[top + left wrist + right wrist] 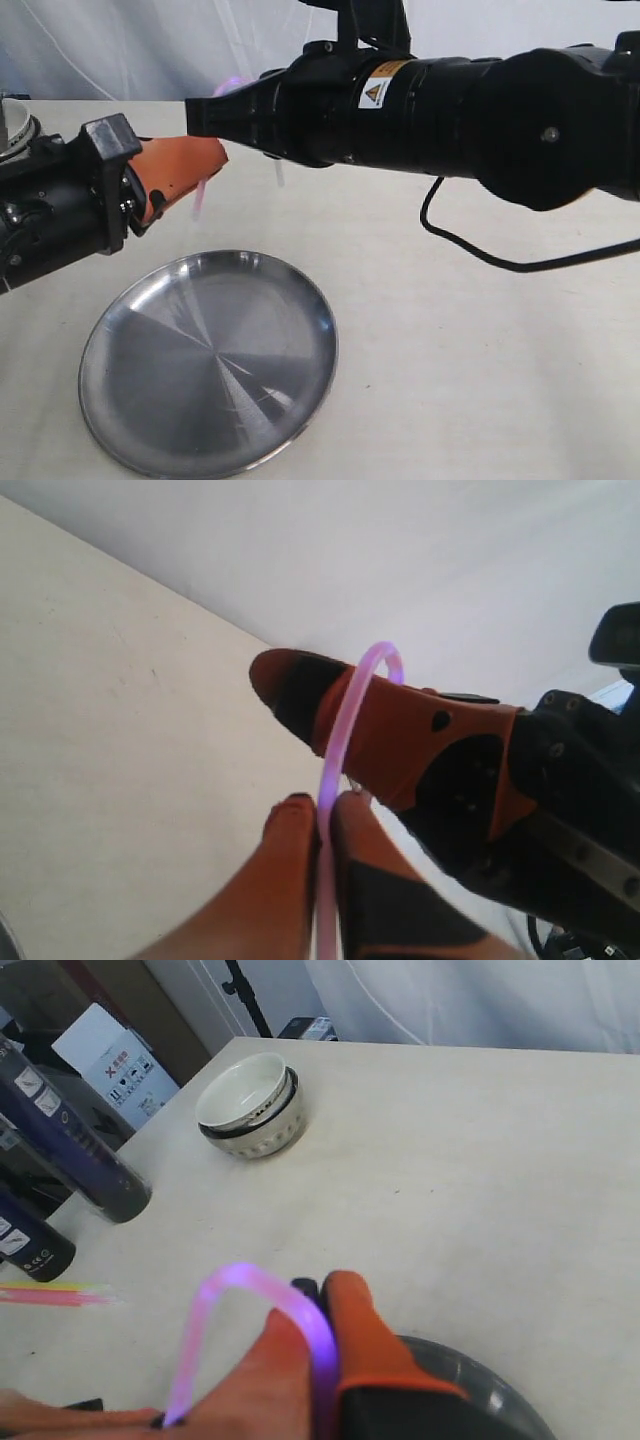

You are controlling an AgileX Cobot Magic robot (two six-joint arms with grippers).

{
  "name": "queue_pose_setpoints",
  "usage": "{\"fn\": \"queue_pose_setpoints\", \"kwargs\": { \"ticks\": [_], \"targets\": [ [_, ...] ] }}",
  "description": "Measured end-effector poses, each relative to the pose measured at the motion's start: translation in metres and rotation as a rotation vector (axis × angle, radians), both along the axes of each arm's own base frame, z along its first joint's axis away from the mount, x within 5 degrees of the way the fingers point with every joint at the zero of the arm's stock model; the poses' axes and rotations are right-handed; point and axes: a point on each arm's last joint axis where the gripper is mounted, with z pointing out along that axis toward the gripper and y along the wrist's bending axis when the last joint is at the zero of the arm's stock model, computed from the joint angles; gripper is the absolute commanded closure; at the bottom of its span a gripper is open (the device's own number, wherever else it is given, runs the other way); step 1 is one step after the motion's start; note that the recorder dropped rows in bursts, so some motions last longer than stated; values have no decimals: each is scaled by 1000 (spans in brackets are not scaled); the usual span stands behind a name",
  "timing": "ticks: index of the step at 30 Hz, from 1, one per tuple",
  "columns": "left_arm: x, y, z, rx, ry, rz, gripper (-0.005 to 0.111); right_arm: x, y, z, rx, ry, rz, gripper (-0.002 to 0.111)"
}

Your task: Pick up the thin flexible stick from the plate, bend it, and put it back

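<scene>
One pale matte counter [480, 380], white curtain [140, 45] behind it.

Item: plate [210, 370], shiny steel, nothing on it, lying at 7 o'clock in the exterior view. Bare counter stretches from its 1 o'clock round to its 4 o'clock.

Item: thin flexible stick [345, 720], glowing pink-purple, held in the air above the plate's 12 o'clock and bowed into a tight arch.

Item: left fingers [290, 860], orange, clenched on one end of the stick.

Item: right fingers [365, 1345], pinched on the other end, tips close to the left pair.

Item: black cable [450, 240], sagging under the right arm.

The exterior view gives only short pink bits of the stick; both wrist views show the whole arch.

Right wrist view alone adds: white bowl [250, 1105] with dark rim on the counter, two dark cylinders [75, 1150] just inside the counter's edge and a box [115, 1055] beyond it, and loose pink and yellow sticks [55, 1293] lying flat.
</scene>
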Motion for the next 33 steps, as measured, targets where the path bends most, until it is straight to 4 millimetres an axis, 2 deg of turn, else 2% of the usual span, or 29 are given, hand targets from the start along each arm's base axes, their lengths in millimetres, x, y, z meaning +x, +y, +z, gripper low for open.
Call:
{"fn": "queue_pose_setpoints", "kwargs": {
  "ticks": [8, 33],
  "targets": [
    [5, -5, -8, 12, 21, -21, 107, -1, 0, 0, -4, 1, 4, 109],
    [2, -7, -12, 115, -29, -79, 107, -2, 1, -2, 40, 84, -22, 109]
  ]
}}
